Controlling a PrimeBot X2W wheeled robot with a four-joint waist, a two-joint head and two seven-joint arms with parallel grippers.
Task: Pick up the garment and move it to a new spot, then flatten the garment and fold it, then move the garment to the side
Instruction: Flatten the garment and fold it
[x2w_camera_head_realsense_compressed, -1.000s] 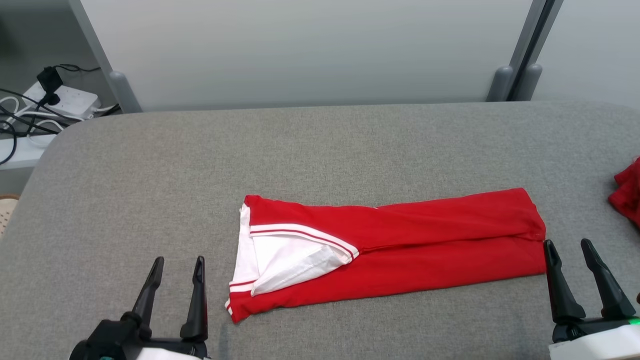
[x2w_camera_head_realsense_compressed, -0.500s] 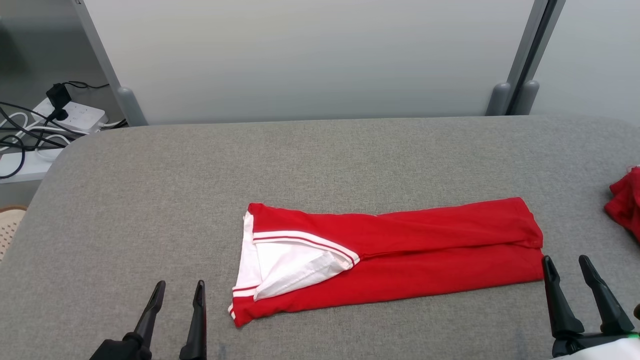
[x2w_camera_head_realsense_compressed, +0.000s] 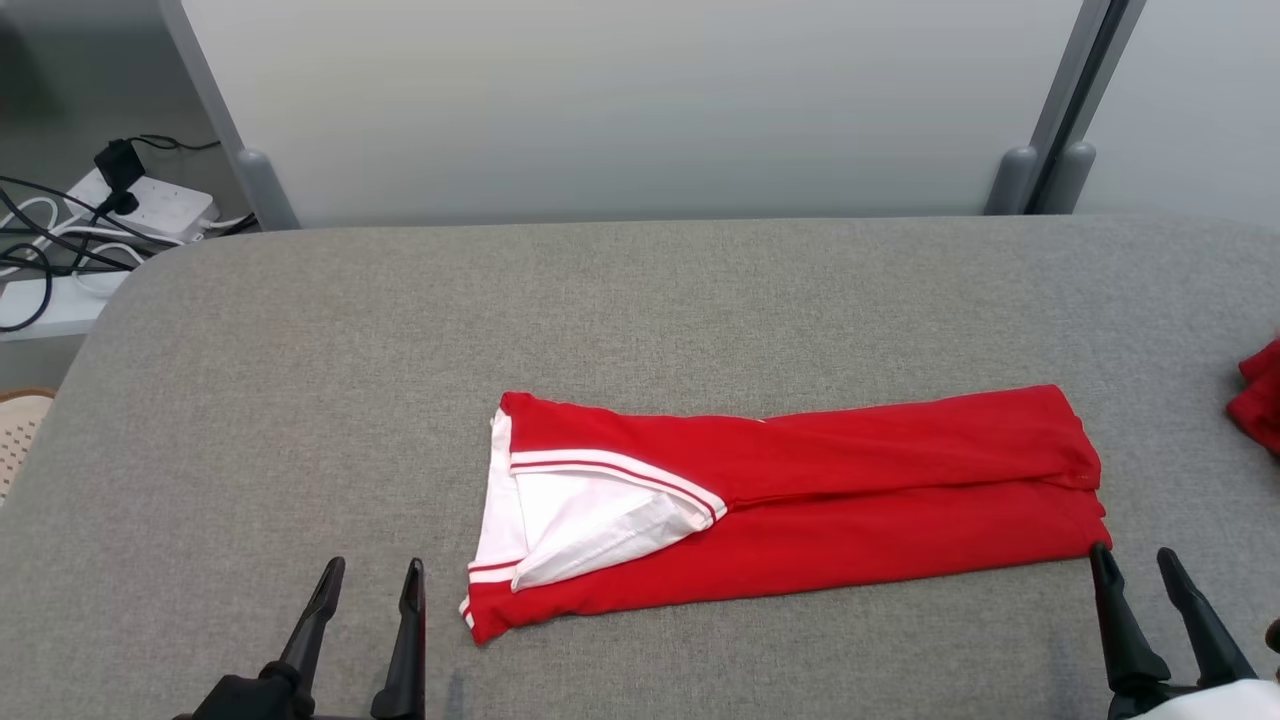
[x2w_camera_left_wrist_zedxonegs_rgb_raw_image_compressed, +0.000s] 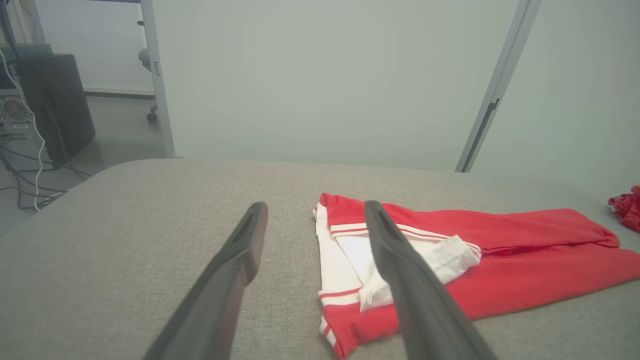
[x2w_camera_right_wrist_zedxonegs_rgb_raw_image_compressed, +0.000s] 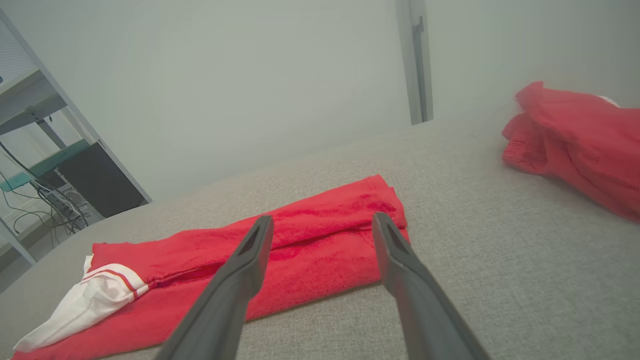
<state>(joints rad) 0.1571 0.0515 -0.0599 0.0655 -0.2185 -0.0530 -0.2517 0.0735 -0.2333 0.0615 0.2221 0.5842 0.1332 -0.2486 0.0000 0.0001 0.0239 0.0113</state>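
Over grey table (x2w_camera_left_wrist_zedxonegs_rgb_raw_image_compressed: 125, 225), left gripper (x2w_camera_left_wrist_zedxonegs_rgb_raw_image_compressed: 314, 206) spread wide, empty. Just right of it, long folded red garment (x2w_camera_left_wrist_zedxonegs_rgb_raw_image_compressed: 525, 250) lying flat, white striped end nearest; another red cloth (x2w_camera_left_wrist_zedxonegs_rgb_raw_image_compressed: 627, 207) far right.

With 12 o'clock away from the robot, the red garment (x2w_camera_head_realsense_compressed: 800, 505) lies as a low bar from 9 to 3 across the grey table (x2w_camera_head_realsense_compressed: 300, 400). Bare surface runs broad at 12, up to the wall panel (x2w_camera_head_realsense_compressed: 620, 100), and at 9 to 10. At 3 a red heap (x2w_camera_head_realsense_compressed: 1260, 405) sits at the table's edge, a bare lane between. At 5 the right gripper (x2w_camera_head_realsense_compressed: 1131, 550), jaws apart, stands just beside the garment's corner; at 7 the left gripper (x2w_camera_head_realsense_compressed: 375, 565), likewise spread, stands near its white end.
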